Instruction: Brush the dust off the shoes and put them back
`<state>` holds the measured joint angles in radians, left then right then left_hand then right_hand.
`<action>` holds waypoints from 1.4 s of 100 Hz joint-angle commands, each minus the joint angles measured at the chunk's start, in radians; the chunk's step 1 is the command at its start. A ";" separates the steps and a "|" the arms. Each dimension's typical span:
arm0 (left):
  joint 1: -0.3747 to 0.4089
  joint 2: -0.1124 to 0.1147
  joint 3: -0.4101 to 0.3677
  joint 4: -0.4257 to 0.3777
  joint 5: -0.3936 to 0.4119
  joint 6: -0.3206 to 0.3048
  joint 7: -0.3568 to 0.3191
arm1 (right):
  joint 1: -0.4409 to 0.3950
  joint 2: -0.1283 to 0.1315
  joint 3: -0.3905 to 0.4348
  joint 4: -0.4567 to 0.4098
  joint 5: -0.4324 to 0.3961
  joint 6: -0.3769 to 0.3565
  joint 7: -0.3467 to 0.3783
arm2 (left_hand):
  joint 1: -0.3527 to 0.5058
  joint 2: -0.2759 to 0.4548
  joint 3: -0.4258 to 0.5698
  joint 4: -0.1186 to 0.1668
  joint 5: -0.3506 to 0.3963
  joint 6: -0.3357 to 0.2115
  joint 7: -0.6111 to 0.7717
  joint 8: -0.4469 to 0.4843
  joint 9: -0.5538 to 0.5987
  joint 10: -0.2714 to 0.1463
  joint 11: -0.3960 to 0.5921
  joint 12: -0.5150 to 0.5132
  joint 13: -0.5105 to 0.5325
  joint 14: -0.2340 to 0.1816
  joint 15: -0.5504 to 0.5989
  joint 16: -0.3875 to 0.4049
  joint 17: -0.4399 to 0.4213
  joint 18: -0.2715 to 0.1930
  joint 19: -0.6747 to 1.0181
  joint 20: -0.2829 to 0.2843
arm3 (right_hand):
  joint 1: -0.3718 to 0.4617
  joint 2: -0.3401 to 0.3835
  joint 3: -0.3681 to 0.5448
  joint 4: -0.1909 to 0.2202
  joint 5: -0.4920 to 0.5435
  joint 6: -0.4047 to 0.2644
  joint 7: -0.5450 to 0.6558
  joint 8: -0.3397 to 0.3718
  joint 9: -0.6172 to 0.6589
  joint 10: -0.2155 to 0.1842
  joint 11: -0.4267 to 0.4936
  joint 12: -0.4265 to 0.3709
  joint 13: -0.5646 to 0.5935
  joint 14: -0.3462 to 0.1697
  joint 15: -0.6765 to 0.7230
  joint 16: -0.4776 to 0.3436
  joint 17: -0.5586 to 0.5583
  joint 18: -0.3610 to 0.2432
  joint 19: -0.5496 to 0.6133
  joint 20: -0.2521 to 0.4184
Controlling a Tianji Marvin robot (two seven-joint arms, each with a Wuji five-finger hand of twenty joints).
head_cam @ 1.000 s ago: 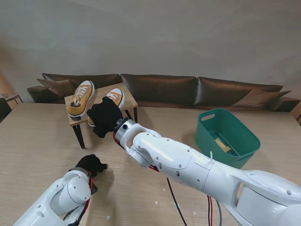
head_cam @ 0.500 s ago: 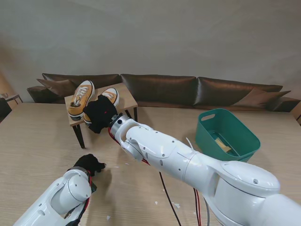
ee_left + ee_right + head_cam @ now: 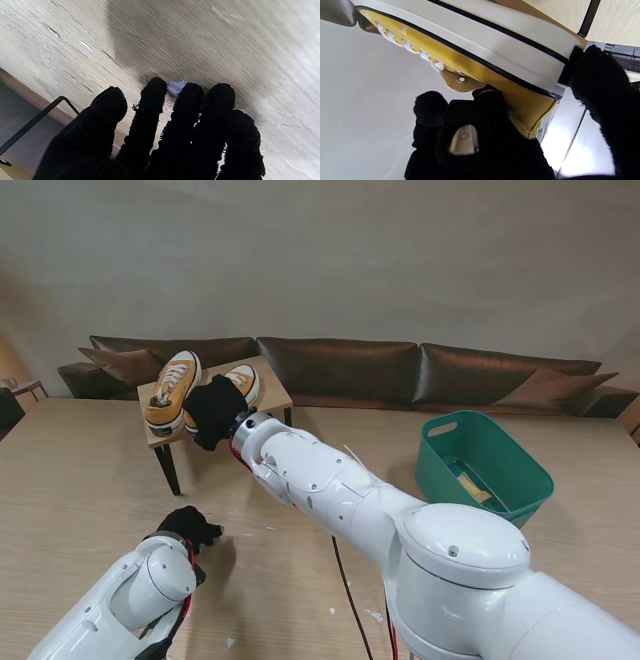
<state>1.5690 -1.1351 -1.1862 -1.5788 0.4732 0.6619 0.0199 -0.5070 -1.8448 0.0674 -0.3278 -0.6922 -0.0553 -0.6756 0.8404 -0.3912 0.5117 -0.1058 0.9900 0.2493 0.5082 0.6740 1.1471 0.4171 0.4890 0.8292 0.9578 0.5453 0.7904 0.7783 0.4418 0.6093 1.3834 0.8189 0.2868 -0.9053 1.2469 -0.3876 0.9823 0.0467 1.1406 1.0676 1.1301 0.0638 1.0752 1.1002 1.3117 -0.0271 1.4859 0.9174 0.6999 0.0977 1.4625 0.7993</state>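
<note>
Two yellow sneakers with white soles sit side by side on a small wooden stool (image 3: 274, 388) at the far left. My right hand (image 3: 215, 410), in a black glove, is shut on the heel of the sneaker nearer the middle (image 3: 244, 382). In the right wrist view the fingers (image 3: 485, 117) wrap that sneaker's heel (image 3: 527, 105) and the thumb (image 3: 597, 75) presses its sole. The other sneaker (image 3: 170, 390) lies free to its left. My left hand (image 3: 190, 527) hovers low over the table (image 3: 80, 480), fingers (image 3: 152, 105) apart, holding nothing.
A green plastic basket (image 3: 482, 470) with something yellow inside stands at the right. A brown sofa (image 3: 400, 370) runs along the far edge. Small white scraps (image 3: 176, 86) lie on the table near my left hand. Cables (image 3: 345, 580) hang under my right arm.
My right hand has carried the sneaker down and farther away, toward the stool top beside the other sneaker. The left hand has barely shifted.
</note>
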 commanded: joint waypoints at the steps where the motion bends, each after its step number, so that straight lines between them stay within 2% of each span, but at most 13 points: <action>1: 0.021 -0.004 0.010 0.056 -0.012 0.015 -0.037 | 0.013 -0.010 -0.003 0.002 0.000 0.002 0.012 | -0.015 0.043 0.011 0.041 -0.018 0.105 -0.149 -0.083 -0.051 0.070 -0.187 -0.098 -0.046 0.065 -0.057 -0.040 -0.047 -0.028 -0.032 -0.009 | 0.145 0.114 0.099 0.088 0.049 0.033 0.459 0.047 -0.037 -0.157 0.044 -0.026 0.009 -0.102 -0.040 -0.019 0.174 -0.022 -0.025 0.008; 24: 0.017 -0.004 0.013 0.056 -0.020 0.025 -0.042 | 0.020 -0.032 -0.020 0.046 0.027 0.024 0.042 | -0.016 0.045 0.012 0.041 -0.018 0.106 -0.149 -0.083 -0.050 0.071 -0.186 -0.097 -0.045 0.064 -0.055 -0.039 -0.046 -0.029 -0.031 -0.009 | 0.130 0.138 0.020 0.117 0.037 -0.059 0.415 0.075 -0.107 -0.142 0.022 -0.091 0.010 -0.100 -0.166 -0.075 0.144 -0.014 -0.080 -0.032; 34: 0.016 -0.005 0.014 0.056 -0.026 0.030 -0.041 | 0.019 -0.036 -0.022 0.051 0.033 0.042 0.059 | -0.018 0.046 0.012 0.041 -0.020 0.106 -0.150 -0.084 -0.048 0.070 -0.185 -0.096 -0.044 0.064 -0.054 -0.039 -0.043 -0.028 -0.028 -0.008 | 0.138 0.098 0.000 0.128 0.032 -0.083 0.372 0.077 -0.136 -0.128 0.011 -0.116 0.005 -0.097 -0.204 -0.089 0.130 -0.004 -0.093 -0.043; 43: 0.014 -0.005 0.015 0.056 -0.030 0.034 -0.045 | 0.018 -0.035 -0.022 0.049 0.033 0.055 0.072 | -0.018 0.046 0.012 0.042 -0.018 0.106 -0.149 -0.083 -0.047 0.072 -0.184 -0.095 -0.044 0.066 -0.053 -0.038 -0.045 -0.028 -0.029 -0.008 | 0.133 0.065 -0.020 0.134 -0.010 -0.093 0.322 0.040 -0.167 -0.115 0.001 -0.136 -0.013 -0.095 -0.227 -0.096 0.111 0.009 -0.103 -0.050; 51: 0.012 -0.004 0.017 0.056 -0.033 0.035 -0.051 | 0.020 -0.030 -0.025 0.043 0.026 0.063 0.082 | -0.019 0.047 0.011 0.042 -0.017 0.106 -0.150 -0.084 -0.048 0.072 -0.184 -0.095 -0.044 0.067 -0.053 -0.038 -0.044 -0.029 -0.027 -0.008 | 0.147 0.033 -0.037 0.084 -0.068 -0.104 0.277 -0.027 -0.196 -0.103 -0.021 -0.177 -0.033 -0.091 -0.248 -0.105 0.096 0.018 -0.100 -0.053; 62: 0.010 -0.002 0.017 0.058 -0.034 0.032 -0.057 | 0.021 -0.024 -0.027 0.034 0.020 0.078 0.102 | -0.019 0.047 0.011 0.042 -0.018 0.105 -0.150 -0.084 -0.045 0.071 -0.182 -0.094 -0.042 0.064 -0.050 -0.037 -0.043 -0.029 -0.026 -0.007 | 0.163 0.009 -0.047 0.047 -0.139 -0.107 0.229 -0.104 -0.232 -0.088 -0.047 -0.217 -0.054 -0.083 -0.272 -0.119 0.076 0.025 -0.099 -0.055; 83: 0.010 -0.004 0.019 0.059 -0.043 0.033 -0.056 | 0.021 -0.010 -0.023 0.008 0.012 0.131 0.149 | -0.026 0.052 0.010 0.045 -0.016 0.108 -0.152 -0.086 -0.042 0.071 -0.180 -0.092 -0.039 0.067 -0.047 -0.036 -0.040 -0.027 -0.023 -0.006 | 0.169 0.030 -0.055 0.041 -0.288 -0.077 0.150 -0.236 -0.318 -0.056 -0.084 -0.272 -0.096 -0.075 -0.280 -0.130 0.044 0.033 -0.092 -0.056; 94: 0.008 -0.004 0.021 0.059 -0.049 0.036 -0.058 | 0.025 -0.003 -0.022 -0.007 0.005 0.173 0.185 | -0.028 0.055 0.010 0.047 -0.014 0.110 -0.152 -0.088 -0.040 0.071 -0.179 -0.091 -0.038 0.068 -0.045 -0.035 -0.042 -0.026 -0.023 -0.007 | 0.156 0.063 -0.053 0.059 -0.350 -0.044 0.098 -0.274 -0.364 -0.041 -0.106 -0.292 -0.124 -0.069 -0.303 -0.141 0.027 0.035 -0.090 -0.056; 106: 0.007 -0.003 0.022 0.060 -0.053 0.035 -0.063 | 0.026 -0.002 -0.017 -0.009 0.010 0.190 0.194 | -0.030 0.056 0.010 0.049 -0.013 0.110 -0.153 -0.089 -0.040 0.073 -0.179 -0.091 -0.038 0.068 -0.045 -0.035 -0.042 -0.026 -0.023 -0.006 | 0.120 0.086 -0.048 0.102 -0.379 -0.007 0.047 -0.296 -0.386 -0.031 -0.112 -0.314 -0.141 -0.057 -0.302 -0.145 0.010 0.039 -0.084 -0.055; 109: 0.007 -0.003 0.022 0.061 -0.053 0.035 -0.064 | 0.026 -0.001 -0.016 -0.011 0.010 0.192 0.195 | -0.031 0.057 0.009 0.049 -0.011 0.110 -0.153 -0.089 -0.039 0.072 -0.178 -0.090 -0.037 0.067 -0.044 -0.035 -0.041 -0.026 -0.023 -0.006 | 0.113 0.091 -0.052 0.121 -0.379 -0.006 0.035 -0.294 -0.389 -0.031 -0.110 -0.320 -0.144 -0.055 -0.299 -0.146 0.005 0.042 -0.080 -0.054; 113: 0.006 -0.003 0.022 0.062 -0.053 0.033 -0.065 | 0.027 0.000 -0.017 -0.012 0.009 0.193 0.197 | -0.031 0.056 0.010 0.050 -0.010 0.110 -0.152 -0.090 -0.038 0.072 -0.178 -0.090 -0.037 0.068 -0.044 -0.035 -0.040 -0.027 -0.022 -0.006 | 0.089 0.106 -0.052 0.194 -0.387 0.005 -0.003 -0.267 -0.398 -0.034 -0.109 -0.329 -0.150 -0.053 -0.299 -0.150 0.001 0.042 -0.077 -0.053; 115: 0.006 -0.003 0.022 0.063 -0.053 0.032 -0.065 | 0.027 0.000 -0.017 -0.012 0.008 0.194 0.198 | -0.031 0.056 0.009 0.050 -0.008 0.110 -0.152 -0.089 -0.038 0.072 -0.178 -0.090 -0.036 0.068 -0.043 -0.035 -0.040 -0.027 -0.022 -0.006 | 0.084 0.112 -0.056 0.208 -0.397 0.009 -0.025 -0.257 -0.404 -0.031 -0.110 -0.332 -0.153 -0.053 -0.299 -0.151 -0.001 0.041 -0.077 -0.053; 140: 0.002 -0.004 0.026 0.070 -0.061 0.029 -0.064 | 0.024 0.014 -0.010 -0.041 -0.002 0.237 0.224 | -0.036 0.059 0.011 0.053 -0.011 0.114 -0.155 -0.093 -0.037 0.073 -0.177 -0.089 -0.035 0.069 -0.043 -0.035 -0.040 -0.026 -0.021 -0.006 | 0.057 0.130 -0.084 0.213 -0.503 0.074 -0.136 -0.295 -0.457 -0.020 -0.132 -0.351 -0.203 -0.017 -0.327 -0.164 -0.041 0.062 -0.072 -0.049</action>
<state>1.5393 -1.1304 -1.1788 -1.5641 0.4289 0.6832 -0.0038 -0.4836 -1.8382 0.0563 -0.3556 -0.6859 0.1664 -0.4755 0.8308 -0.3695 0.5150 -0.0946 0.9975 0.2803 0.5303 0.6831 1.1543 0.4324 0.4995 0.8299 0.9618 0.5520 0.7979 0.7811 0.4418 0.6243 1.3917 0.8235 0.3404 -0.8159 1.1542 -0.2345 0.5195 0.0796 1.0153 0.7834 0.7128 0.0247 0.9534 0.7662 1.1333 -0.0612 1.1688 0.7629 0.7003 0.1257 1.3774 0.7600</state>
